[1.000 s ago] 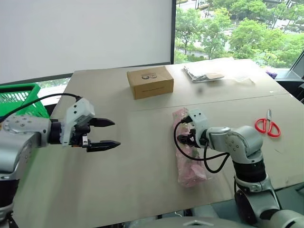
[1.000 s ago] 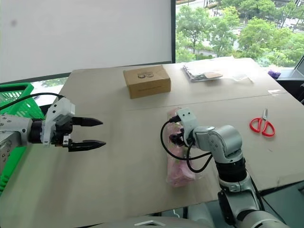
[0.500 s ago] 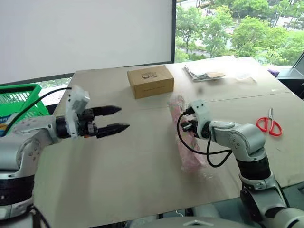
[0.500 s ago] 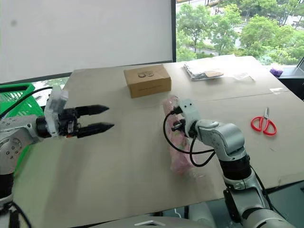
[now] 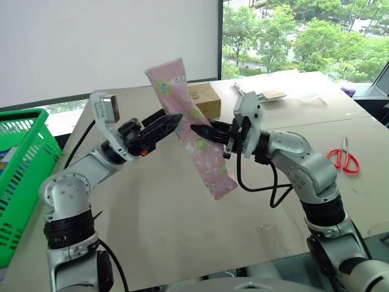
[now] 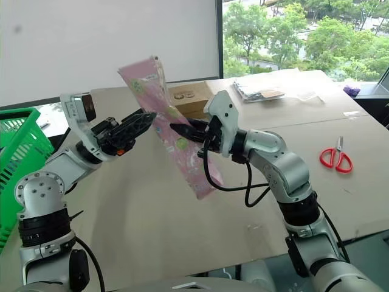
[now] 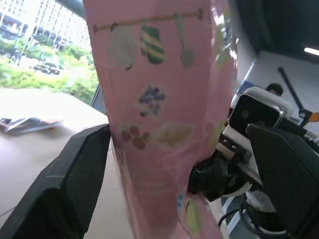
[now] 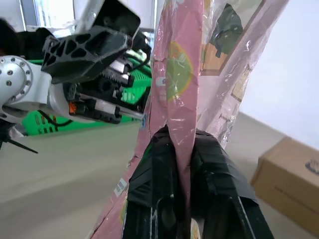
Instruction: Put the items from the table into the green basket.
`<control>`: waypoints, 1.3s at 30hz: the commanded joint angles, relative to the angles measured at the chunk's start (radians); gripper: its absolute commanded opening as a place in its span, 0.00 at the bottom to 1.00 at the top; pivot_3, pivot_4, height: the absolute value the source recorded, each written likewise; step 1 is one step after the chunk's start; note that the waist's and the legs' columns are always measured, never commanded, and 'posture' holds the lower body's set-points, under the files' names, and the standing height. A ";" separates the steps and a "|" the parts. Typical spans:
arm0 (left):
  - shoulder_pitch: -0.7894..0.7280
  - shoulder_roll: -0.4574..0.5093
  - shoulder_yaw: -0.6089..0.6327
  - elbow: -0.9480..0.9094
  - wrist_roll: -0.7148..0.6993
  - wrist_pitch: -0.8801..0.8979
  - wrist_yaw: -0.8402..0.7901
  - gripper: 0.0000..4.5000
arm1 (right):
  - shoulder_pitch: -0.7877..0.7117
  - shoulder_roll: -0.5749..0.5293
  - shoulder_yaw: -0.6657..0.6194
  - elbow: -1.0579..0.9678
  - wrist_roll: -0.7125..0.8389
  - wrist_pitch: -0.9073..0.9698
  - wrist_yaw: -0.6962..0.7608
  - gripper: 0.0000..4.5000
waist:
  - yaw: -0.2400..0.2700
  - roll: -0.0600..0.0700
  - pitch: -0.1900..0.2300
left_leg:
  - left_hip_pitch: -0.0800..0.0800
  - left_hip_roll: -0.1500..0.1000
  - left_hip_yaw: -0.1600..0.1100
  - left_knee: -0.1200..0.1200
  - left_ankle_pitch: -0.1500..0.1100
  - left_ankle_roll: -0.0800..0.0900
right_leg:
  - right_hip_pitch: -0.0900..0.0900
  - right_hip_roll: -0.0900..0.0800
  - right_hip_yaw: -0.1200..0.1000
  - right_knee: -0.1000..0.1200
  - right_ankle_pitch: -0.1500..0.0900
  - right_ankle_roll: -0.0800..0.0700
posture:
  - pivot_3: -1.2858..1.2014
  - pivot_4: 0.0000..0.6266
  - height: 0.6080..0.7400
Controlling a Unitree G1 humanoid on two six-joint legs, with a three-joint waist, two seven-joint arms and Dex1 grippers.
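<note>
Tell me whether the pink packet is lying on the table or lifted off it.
Lifted. The pink packet hangs tilted in the air above the table, pinched by the right gripper.

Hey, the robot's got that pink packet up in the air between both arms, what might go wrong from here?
The right claw pinches the pink packet only at mid-length, so the floppy packet may slip or swing. The left claw stands open around it; shutting off-centre might miss or crumple it. The green basket sits far to the left, past the edge of the table, so a weak handover may drop the packet short.
</note>
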State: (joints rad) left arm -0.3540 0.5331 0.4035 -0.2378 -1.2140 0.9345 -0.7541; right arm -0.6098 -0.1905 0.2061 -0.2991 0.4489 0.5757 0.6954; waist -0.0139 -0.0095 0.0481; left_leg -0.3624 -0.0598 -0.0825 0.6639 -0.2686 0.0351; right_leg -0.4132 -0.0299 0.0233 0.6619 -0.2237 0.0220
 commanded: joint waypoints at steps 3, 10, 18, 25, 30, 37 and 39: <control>0.052 0.042 -0.044 -0.088 -0.042 0.034 -0.018 1.00 | -0.112 0.084 -0.110 0.074 0.033 -0.097 -0.064 0.01 | 0.005 0.000 0.000 | 0.000 0.000 0.000 0.000 0.001 -0.002 | 0.000 0.001 0.001 0.001 0.000 0.000 | 0.54 0.00 1.00; 0.013 0.046 -0.108 -0.071 -0.015 0.028 -0.028 1.00 | -0.118 0.111 -0.072 0.061 0.043 -0.104 -0.040 0.01 | 0.017 0.000 0.000 | 0.000 0.000 -0.002 -0.003 0.002 -0.002 | 0.000 0.001 0.000 -0.001 0.000 -0.001 | 0.54 0.00 1.00; 0.002 0.047 -0.149 -0.052 0.008 0.039 -0.035 0.88 | -0.125 0.148 -0.048 0.053 0.033 -0.109 -0.056 0.00 | 0.017 0.001 0.000 | 0.000 0.000 -0.002 -0.005 0.002 -0.003 | -0.001 0.001 0.000 -0.001 0.000 -0.002 | 0.53 0.00 1.00; -0.004 0.047 -0.179 -0.038 0.063 0.022 -0.050 0.24 | -0.128 0.165 -0.035 0.048 0.030 -0.108 -0.057 0.00 | 0.012 0.001 0.000 | 0.000 0.000 -0.002 -0.005 0.002 -0.003 | -0.001 0.001 0.000 -0.001 0.000 -0.002 | 0.53 0.00 1.00; 0.002 0.052 -0.192 -0.032 0.103 0.009 -0.071 0.00 | -0.119 0.170 -0.025 0.039 0.039 -0.093 -0.055 0.00 | 0.004 0.001 0.000 | 0.000 0.000 -0.002 -0.006 0.002 -0.004 | -0.001 0.001 0.000 -0.001 0.000 -0.002 | 0.53 0.00 1.00; 0.001 0.046 -0.184 -0.019 0.174 -0.051 -0.058 0.00 | -0.109 0.120 -0.033 0.031 0.048 -0.034 -0.041 0.56 | 0.004 0.001 0.000 | 0.000 0.000 -0.002 -0.007 0.002 -0.004 | -0.001 0.001 0.000 -0.002 0.000 -0.002 | 0.54 0.00 1.00; -0.001 0.049 -0.179 -0.014 0.197 -0.071 -0.055 0.00 | -0.105 0.098 -0.048 0.030 0.054 -0.021 -0.035 0.78 | 0.003 0.001 0.001 | 0.000 0.000 -0.002 -0.007 0.002 -0.004 | -0.001 0.001 0.000 -0.003 0.000 -0.002 | 0.54 0.00 1.00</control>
State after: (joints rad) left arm -0.3315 0.5782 0.2201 -0.2434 -1.0300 0.8979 -0.8081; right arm -0.7018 -0.0877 0.1627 -0.2185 0.4772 0.5485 0.6477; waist -0.0105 -0.0086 0.0487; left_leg -0.3619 -0.0596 -0.0844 0.6557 -0.2664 0.0315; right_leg -0.4142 -0.0287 0.0235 0.6590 -0.2242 0.0201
